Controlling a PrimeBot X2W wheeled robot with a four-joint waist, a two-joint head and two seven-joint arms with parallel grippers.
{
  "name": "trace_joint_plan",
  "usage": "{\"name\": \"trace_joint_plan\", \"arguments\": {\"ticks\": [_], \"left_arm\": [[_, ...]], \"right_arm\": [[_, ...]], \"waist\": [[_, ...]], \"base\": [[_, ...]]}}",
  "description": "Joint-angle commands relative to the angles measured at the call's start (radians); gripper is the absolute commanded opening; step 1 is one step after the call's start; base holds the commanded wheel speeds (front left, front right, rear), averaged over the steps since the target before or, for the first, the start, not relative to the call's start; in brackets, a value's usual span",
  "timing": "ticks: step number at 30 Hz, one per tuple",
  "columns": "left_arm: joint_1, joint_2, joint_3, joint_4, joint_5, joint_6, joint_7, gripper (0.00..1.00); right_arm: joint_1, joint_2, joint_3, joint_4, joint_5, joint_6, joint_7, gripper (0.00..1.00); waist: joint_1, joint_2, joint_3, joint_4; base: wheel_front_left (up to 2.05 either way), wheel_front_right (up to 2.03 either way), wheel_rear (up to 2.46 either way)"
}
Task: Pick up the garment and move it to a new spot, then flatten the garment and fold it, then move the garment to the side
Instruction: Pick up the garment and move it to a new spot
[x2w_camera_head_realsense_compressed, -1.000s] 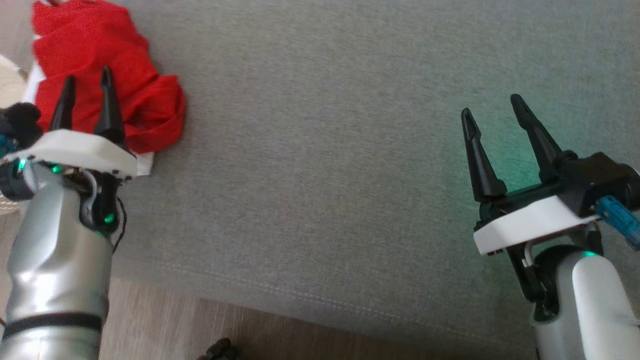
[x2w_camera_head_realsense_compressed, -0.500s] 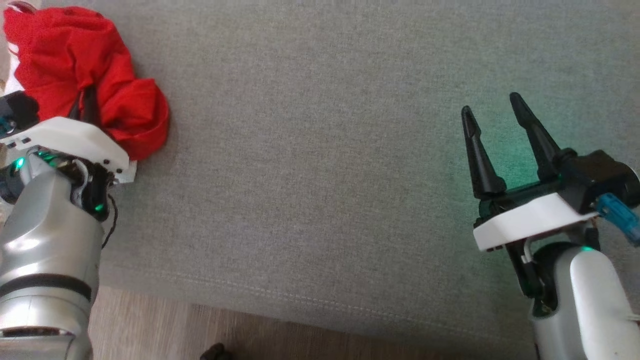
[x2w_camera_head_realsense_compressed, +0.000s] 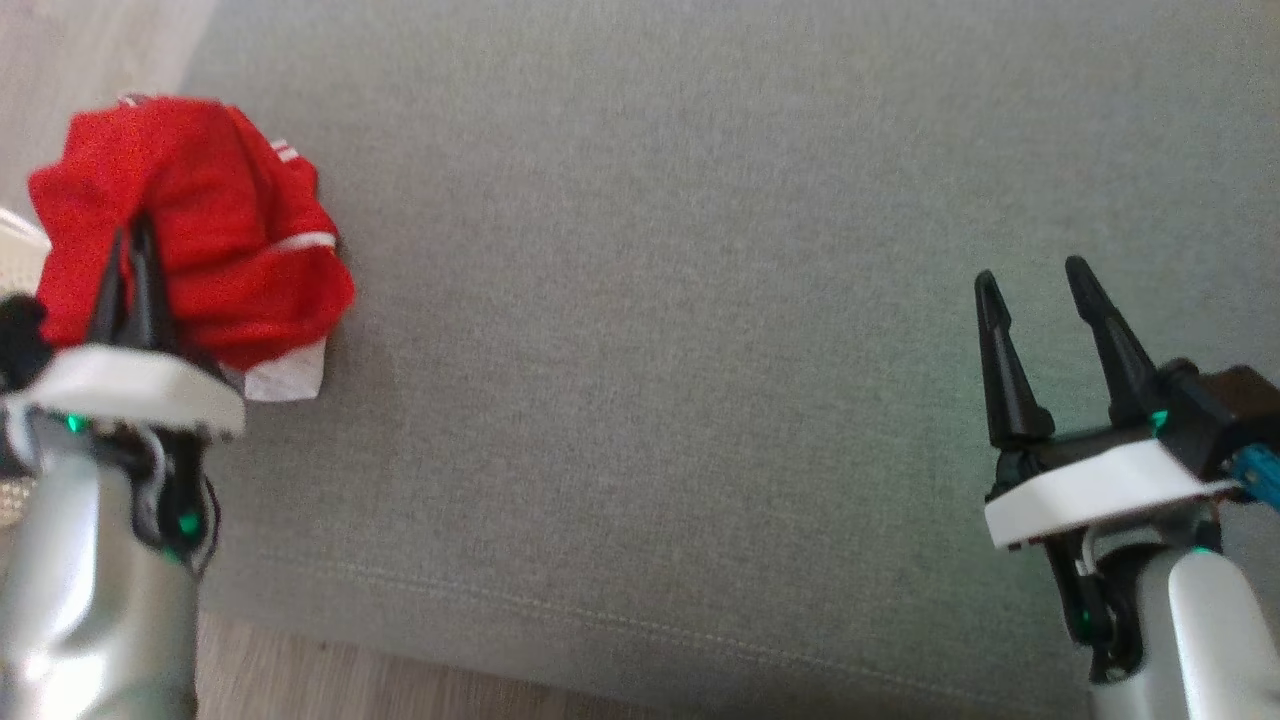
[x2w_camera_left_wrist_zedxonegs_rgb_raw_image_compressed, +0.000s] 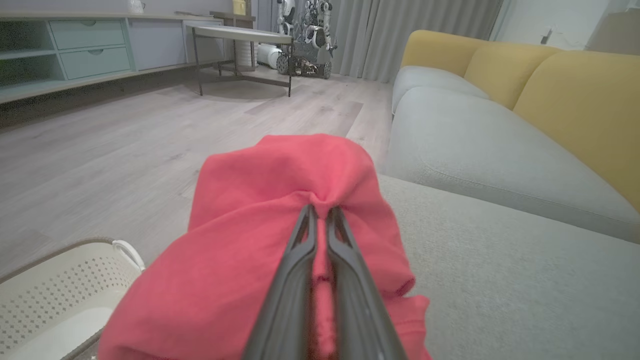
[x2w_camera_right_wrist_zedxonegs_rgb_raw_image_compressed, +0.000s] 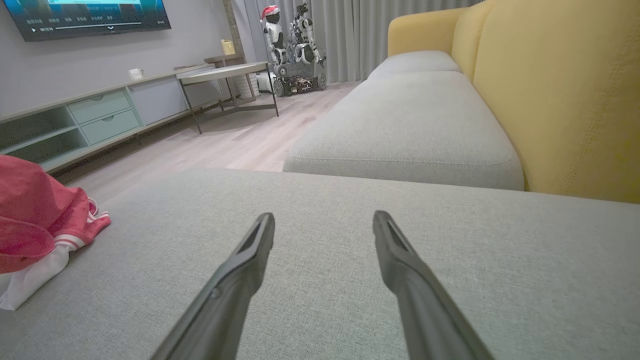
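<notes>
Now gripping the garment; the carry comes next

So, I am at the first step, the pick-up. My left pincer (x2w_camera_left_wrist_zedxonegs_rgb_raw_image_compressed: 322, 210) is shut, its two dark fingers almost together, and a small fold of the red garment (x2w_camera_head_realsense_compressed: 230, 250) is caught between the tips; in the left wrist view the cloth puckers just at that point. The rest of the garment sits bunched around the fingers, on both sides of them. Just to the right of this pincer, under the bunch, a white piece of cloth (x2w_camera_head_realsense_compressed: 290, 378) touches the grey cushion (x2w_camera_head_realsense_compressed: 700, 300); I cannot tell if it belongs to the same garment. I judge the bunch is partly lifted, with its lower end resting on the cushion.

My right pincer (x2w_camera_head_realsense_compressed: 1030, 275) is wide open and holds nothing. It hovers over bare cushion, and the garment is well apart from it, far to its left.

The next move, as I judge it, is to carry the garment away to the right of the left pincer, toward the free middle of the cushion, and to lay it down there. This calls for enough height and a steady grip, because the hold is on one small fold and the trailing cloth could drag or slip out.
</notes>
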Motion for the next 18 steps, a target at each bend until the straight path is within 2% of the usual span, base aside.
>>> {"name": "trace_joint_plan", "arguments": {"ticks": [1,6,12,15,18], "left_arm": [[0.009,0.035,0.039,-0.064,0.014,0.008,-0.009,0.00],[0.207,0.010,0.029,-0.290,0.059,0.037,-0.008,0.00],[0.397,-0.013,-0.005,-0.561,0.078,0.075,0.068,0.00],[0.441,-0.024,-0.038,-0.660,0.083,0.076,0.108,0.00],[0.437,-0.033,-0.081,-0.703,0.088,0.063,0.140,0.00]], "right_arm": [[-0.003,-0.001,0.020,-0.030,0.009,-0.001,-0.014,1.00],[0.043,-0.001,0.012,-0.018,0.032,-0.001,-0.024,1.00],[0.085,-0.001,0.005,-0.018,0.055,-0.001,-0.032,1.00],[0.088,-0.001,0.005,-0.022,0.064,-0.001,-0.034,1.00],[0.082,-0.001,0.011,-0.030,0.067,-0.001,-0.033,1.00]], "waist": [[0.0000,0.0000,-0.047,-0.002],[0.0000,0.0000,-0.115,-0.016],[0.0000,0.0000,-0.159,-0.041],[0.0000,0.0000,-0.162,-0.069],[0.0000,0.0000,-0.151,-0.114]], "base": [[0.00,0.00,0.00],[0.00,0.00,0.00],[0.00,0.00,0.00],[0.00,0.00,0.00],[0.00,0.00,0.00]]}}
